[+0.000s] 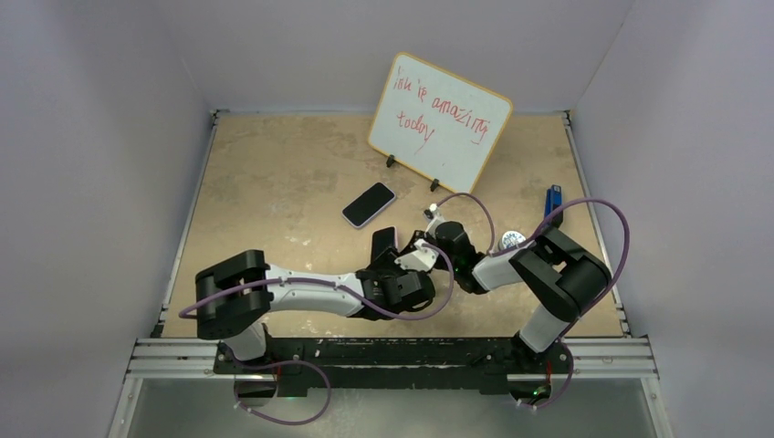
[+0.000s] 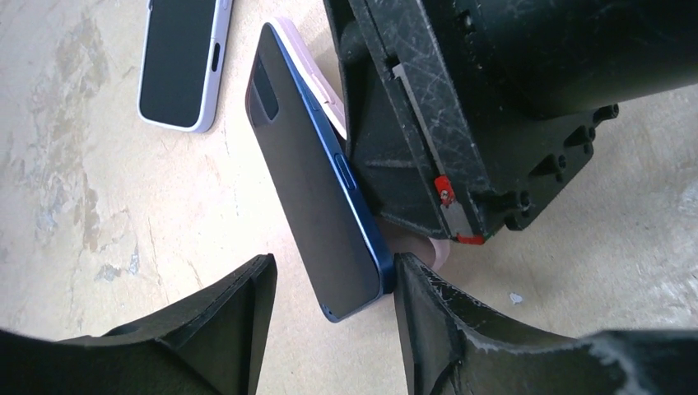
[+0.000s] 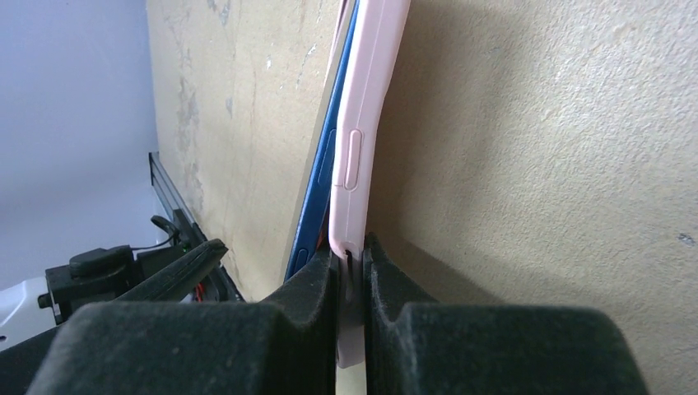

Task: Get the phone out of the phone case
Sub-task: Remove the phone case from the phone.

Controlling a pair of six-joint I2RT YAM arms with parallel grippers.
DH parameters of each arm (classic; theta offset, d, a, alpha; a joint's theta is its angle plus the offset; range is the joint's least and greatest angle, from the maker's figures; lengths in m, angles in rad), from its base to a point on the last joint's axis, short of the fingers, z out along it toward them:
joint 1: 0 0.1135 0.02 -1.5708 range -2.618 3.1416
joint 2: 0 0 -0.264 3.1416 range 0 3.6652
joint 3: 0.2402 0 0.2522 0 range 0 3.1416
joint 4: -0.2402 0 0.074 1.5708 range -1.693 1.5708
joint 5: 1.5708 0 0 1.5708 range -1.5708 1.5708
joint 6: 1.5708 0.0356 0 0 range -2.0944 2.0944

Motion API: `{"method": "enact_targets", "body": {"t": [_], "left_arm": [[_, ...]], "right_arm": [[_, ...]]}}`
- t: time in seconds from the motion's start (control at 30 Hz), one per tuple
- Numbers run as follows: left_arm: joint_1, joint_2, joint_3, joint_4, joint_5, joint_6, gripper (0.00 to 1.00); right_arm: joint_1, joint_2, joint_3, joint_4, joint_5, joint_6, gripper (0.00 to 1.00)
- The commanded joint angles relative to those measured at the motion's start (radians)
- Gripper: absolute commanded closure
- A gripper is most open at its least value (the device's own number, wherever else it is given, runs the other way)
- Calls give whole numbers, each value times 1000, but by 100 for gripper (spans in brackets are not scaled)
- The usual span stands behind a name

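Step (my read): mid-extraction; the phone was partly peeled out, not free.
Phone: the slim blue-framed phone with a dark glass face (image 2: 317, 197) stood on edge in the centre of the left wrist view. Its lower end hung clear of the case and its upper end was tucked against it.
Case: the pink soft phone case (image 3: 362, 123) ran up the middle of the right wrist view, with the phone just left of it and splayed away towards the bottom.
Right gripper (image 3: 350, 276): closed tight, pinching the pink case's bottom edge only; the phone sat outside that pinch.
Left gripper (image 2: 335, 262): jaws part-way apart, straddling the phone's lower corner. The finger (image 2: 428, 304) at lower right touched the blue edge; the other stood off with a gap. No grip on the phone.
Do it well: close squarely on the phone's two flat faces, not the corner. Hold the case pinch fixed. Pull the phone along its length and away from the case back, slowly, so the lip lets go at the top corners.
Risk: a corner-only grip would likely slip, or twist the phone onto the tan table (image 1: 274, 182).
Writing: the white-faced, wood-framed whiteboard (image 1: 440, 125) at top centre of the overhead view read "ink is amazing today" in red marker.
Brands: none legible on the phone or case.
Also: a white-edged second phone (image 2: 181, 62) lay flat at upper left of the left wrist view, well apart.
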Motion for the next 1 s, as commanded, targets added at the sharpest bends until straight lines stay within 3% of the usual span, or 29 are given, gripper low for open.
{"method": "enact_targets", "body": {"t": [0.0,0.27,0.4,0.57,0.97], "left_arm": [[-1,53,52,-15,-76,-11,45],[-2,176,108,-19,-141,-11,47],[-8,167,120,-67,-163,-35,74],[-37,86,130,-140,-167,-52,99],[-77,-124,140,-226,-116,-75,100]], "right_arm": [[-2,5,36,79,-37,26,100],[-2,16,15,134,-59,65,100],[-3,12,-1,143,-57,74,100],[-7,5,-12,138,-9,75,100],[-74,-15,-35,120,42,71,100]]}}
